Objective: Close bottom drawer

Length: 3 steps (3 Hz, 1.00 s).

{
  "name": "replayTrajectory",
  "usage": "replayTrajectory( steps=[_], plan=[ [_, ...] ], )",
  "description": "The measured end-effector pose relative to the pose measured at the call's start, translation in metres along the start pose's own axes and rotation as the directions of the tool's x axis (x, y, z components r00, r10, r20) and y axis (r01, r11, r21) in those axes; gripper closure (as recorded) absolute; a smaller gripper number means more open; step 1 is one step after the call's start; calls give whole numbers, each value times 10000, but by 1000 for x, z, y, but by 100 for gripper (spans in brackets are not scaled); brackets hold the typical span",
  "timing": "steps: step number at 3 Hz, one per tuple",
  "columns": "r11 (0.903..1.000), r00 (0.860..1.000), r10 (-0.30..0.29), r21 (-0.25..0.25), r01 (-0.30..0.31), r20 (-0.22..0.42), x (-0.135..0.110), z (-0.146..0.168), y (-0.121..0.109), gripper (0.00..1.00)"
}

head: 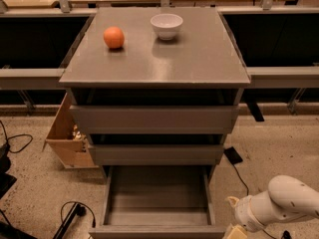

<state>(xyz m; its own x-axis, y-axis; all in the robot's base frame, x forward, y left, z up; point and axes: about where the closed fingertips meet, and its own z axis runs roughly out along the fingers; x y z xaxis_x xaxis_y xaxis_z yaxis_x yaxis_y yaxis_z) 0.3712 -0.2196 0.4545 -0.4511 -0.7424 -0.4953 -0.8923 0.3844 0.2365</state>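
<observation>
A single camera is looking down from in front of and above the grey three-drawer cabinet (154, 118). It is facing the drawer fronts squarely and tilting steeply enough to take in the whole flat grey bench top (199, 59), where a round orange fruit (113, 37) and a white ceramic bowl (166, 25) are sitting toward the far edge. It is standing near: the cabinet is filling most of the frame's width, and the open, shallow grey bottom drawer (157, 198) is running to the lower edge. The robot's white end effector (234, 223) is showing at the lower right corner, just right of that drawer's front.
</observation>
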Motion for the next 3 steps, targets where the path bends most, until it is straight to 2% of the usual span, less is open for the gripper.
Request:
replayTrajectory(
  steps=[1, 2, 3],
  plan=[
    [9995, 9998, 139, -275, -135, 125, 32, 52, -14, 15],
    [9981, 9992, 375, -484, -368, 124, 65, 100, -14, 38],
    [9971, 9976, 544, -561, -520, 429, 87, 141, -15, 61]
  ],
)
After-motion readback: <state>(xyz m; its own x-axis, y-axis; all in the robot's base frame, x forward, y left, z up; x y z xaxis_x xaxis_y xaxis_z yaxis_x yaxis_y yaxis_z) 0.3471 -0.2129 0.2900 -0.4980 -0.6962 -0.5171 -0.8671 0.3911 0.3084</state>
